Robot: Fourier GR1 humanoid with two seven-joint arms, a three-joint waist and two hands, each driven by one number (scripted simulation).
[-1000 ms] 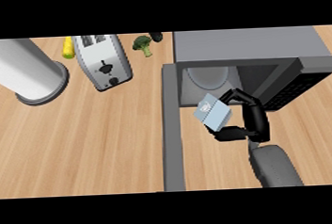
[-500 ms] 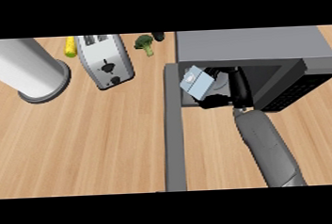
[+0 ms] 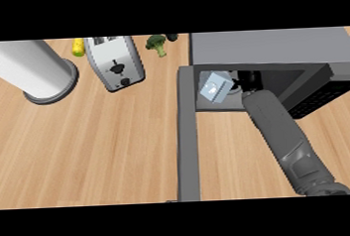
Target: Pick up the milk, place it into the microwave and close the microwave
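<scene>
A wooden counter (image 3: 84, 158) seen from steeply above. At far left stands a tall white cylinder (image 3: 25, 67) on a grey base. Right of it, along the back edge, are a small yellow item (image 3: 78, 46) too small to identify, a silver toaster (image 3: 117, 63) and a piece of broccoli (image 3: 157, 42). Next comes the microwave door (image 3: 188, 149), swung fully open and seen edge-on as a grey strip running from the oven's left front corner toward the viewer. Just right of its hinge end, the milk carton (image 3: 215, 87) sits inside the cavity at its front left corner. It is a pale blue-grey box, turned slightly askew. Its longer side appears to run front to back in the view, though whether it stands upright or leans cannot be told. Immediately right of the carton, touching or nearly so, is the black right hand (image 3: 248, 80), deep in the dark opening. Whether it is clamped on the carton or only beside it cannot be told. Its grey forearm (image 3: 281, 130) crosses the doorway from the lower right. The grey microwave (image 3: 277, 48) body fills the upper right. The left hand is not in view. Judging from this, the arm must clear the opening before the door, lying to its left, can swing shut.
</scene>
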